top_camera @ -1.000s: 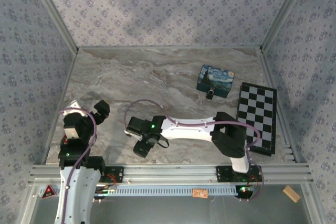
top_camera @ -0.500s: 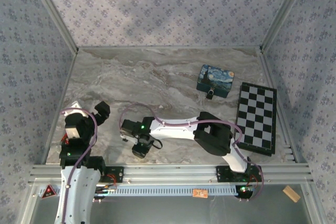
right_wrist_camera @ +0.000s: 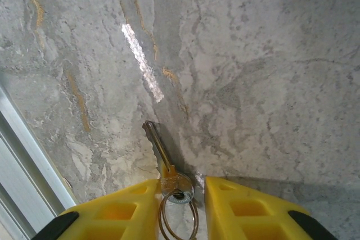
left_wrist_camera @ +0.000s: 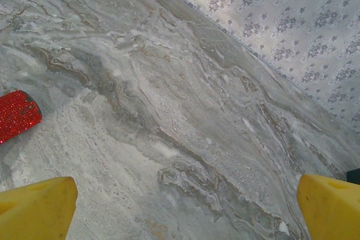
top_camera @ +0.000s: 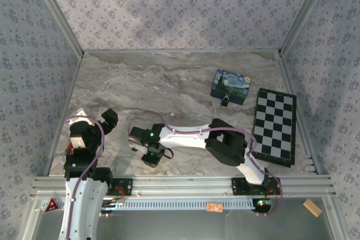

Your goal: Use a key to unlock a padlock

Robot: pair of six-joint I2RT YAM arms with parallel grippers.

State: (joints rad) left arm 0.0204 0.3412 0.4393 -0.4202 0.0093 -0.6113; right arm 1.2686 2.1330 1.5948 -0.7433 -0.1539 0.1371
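A small brass-and-silver key (right_wrist_camera: 163,158) on a wire ring (right_wrist_camera: 178,220) lies on the marble table near its front edge. My right gripper (right_wrist_camera: 181,195) points down over it, jaws narrowed around the key's head. The left yellow finger (right_wrist_camera: 121,209) touches the head, and a small gap remains at the right finger (right_wrist_camera: 242,206). From above, this gripper (top_camera: 151,158) sits at the front centre-left. The tiny dark padlock (top_camera: 224,102) hangs at the front of the blue painted box (top_camera: 232,86), far right of the key. My left gripper (top_camera: 107,118) stands open over bare marble at the left.
A black-and-white chessboard (top_camera: 275,126) lies at the right edge. A red glittery object (left_wrist_camera: 17,115) rests on the marble left of my left gripper. The aluminium rail (right_wrist_camera: 25,164) runs along the near edge, close beside the key.
My right arm has shifted a little left and down onto the key, and its jaws have narrowed around the key's head. The left arm has stayed still.
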